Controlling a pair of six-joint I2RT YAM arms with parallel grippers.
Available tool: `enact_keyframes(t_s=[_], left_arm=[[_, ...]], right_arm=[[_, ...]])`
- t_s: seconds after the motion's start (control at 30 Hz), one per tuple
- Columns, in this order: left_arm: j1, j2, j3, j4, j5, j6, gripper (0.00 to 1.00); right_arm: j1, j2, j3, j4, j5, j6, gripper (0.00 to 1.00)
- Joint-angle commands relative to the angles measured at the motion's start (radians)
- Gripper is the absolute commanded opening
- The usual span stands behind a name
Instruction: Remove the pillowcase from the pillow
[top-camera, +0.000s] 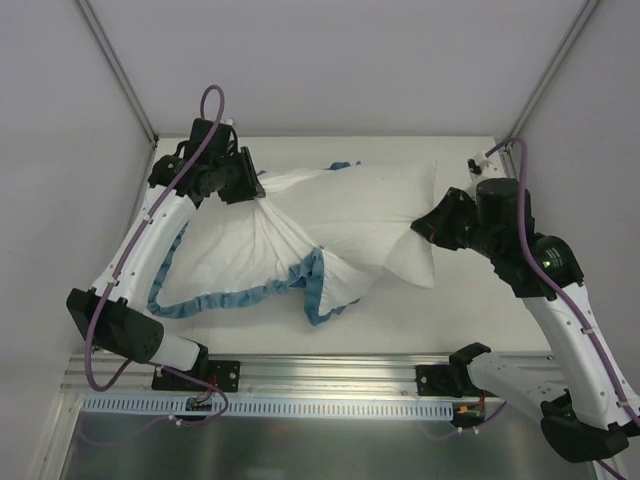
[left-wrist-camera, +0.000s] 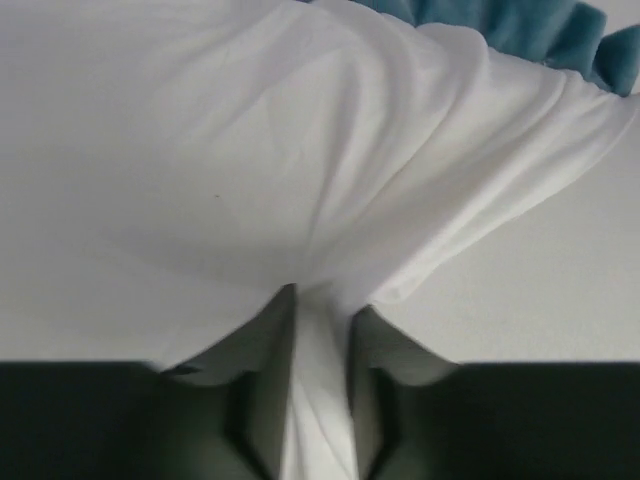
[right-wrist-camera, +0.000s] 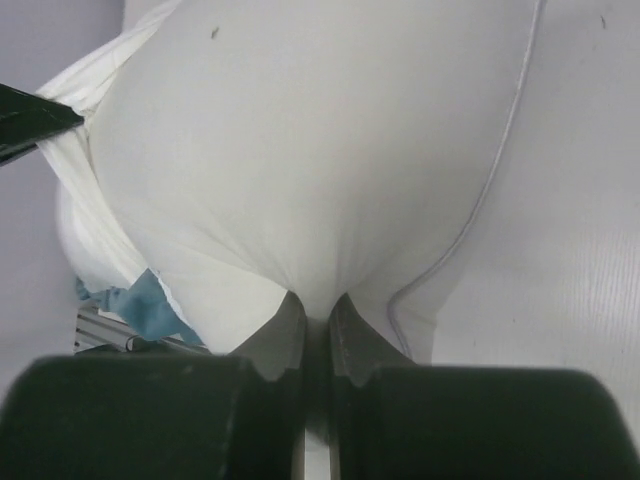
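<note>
The pillowcase (top-camera: 240, 250) lies inside out on the left, white with a teal ruffled edge (top-camera: 235, 297) along its near side. The plump white pillow (top-camera: 375, 215) sticks out of it to the right. My left gripper (top-camera: 258, 190) is shut on a pinch of the white pillowcase cloth (left-wrist-camera: 322, 330) beside the pillow. My right gripper (top-camera: 422, 228) is shut on the pillow's right end (right-wrist-camera: 318, 290). In the right wrist view the pillow (right-wrist-camera: 300, 150) fills the frame, with its piped seam at the right.
The white table (top-camera: 470, 320) ends at a metal rail (top-camera: 330, 375) in front. Frame posts rise at the back corners.
</note>
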Motion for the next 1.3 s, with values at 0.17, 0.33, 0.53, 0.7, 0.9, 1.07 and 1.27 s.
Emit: enact_keyframes(t_s=[0.17,0.33,0.53,0.7,0.9,1.07,1.27], left_arm=[[-0.248,0.046,0.015,-0.054,-0.166,0.036,0.96],[-0.552,-0.049,-0.03,-0.054,-0.313,-0.099,0.91],[-0.722,-0.023,-0.135,-0.051,-0.435,-0.369,0.86],[-0.812,0.089,-0.115,-0.037,-0.497,-0.486,0.9],[-0.892,0.215,-0.041,0.006,-0.544,-0.52,0.94],[-0.903,0.281,-0.08,0.06,-0.548,-0.508,0.83],[-0.903,0.216,-0.291,0.06,-0.546,-0.586,0.37]], right_arm=[[-0.047,-0.004,-0.089,-0.002,0.154,0.042,0.01],[-0.047,0.051,-0.061,0.018,0.138,0.047,0.01],[-0.047,0.097,-0.069,0.087,0.079,0.081,0.01],[-0.047,0.099,-0.05,0.097,0.073,0.077,0.01],[-0.047,0.093,-0.038,0.087,0.067,0.073,0.01],[-0.047,0.088,-0.027,0.081,0.071,0.067,0.01],[-0.108,0.099,0.062,0.037,0.102,0.027,0.01]])
